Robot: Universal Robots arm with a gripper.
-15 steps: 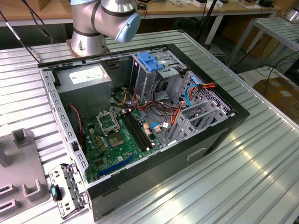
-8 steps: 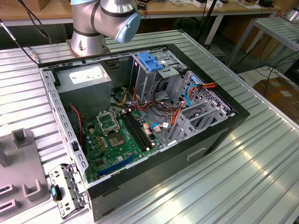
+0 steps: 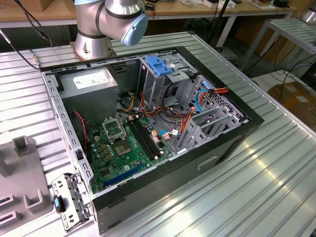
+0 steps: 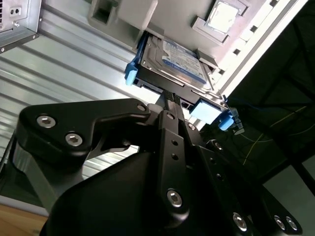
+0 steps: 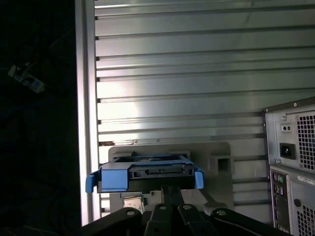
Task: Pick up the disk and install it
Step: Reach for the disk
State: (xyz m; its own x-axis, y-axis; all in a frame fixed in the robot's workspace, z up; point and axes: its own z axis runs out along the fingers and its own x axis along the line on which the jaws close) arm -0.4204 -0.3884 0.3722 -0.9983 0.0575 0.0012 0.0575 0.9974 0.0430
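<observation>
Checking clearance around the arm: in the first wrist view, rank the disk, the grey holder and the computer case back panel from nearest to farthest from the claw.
1. The disk, right at the tip of the claw.
2. The grey holder, under and around the disk.
3. The computer case back panel, standing off to one side of the holder.

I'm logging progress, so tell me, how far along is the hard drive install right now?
Done: only the setup. The computer case lies open with its blue-topped drive cage exposed. In hand: the gripper is at the connector edge of the hard drive, which lies against the grey holder outside the case; the drive is not gripped. Left: the drive is not yet in the case.
</observation>
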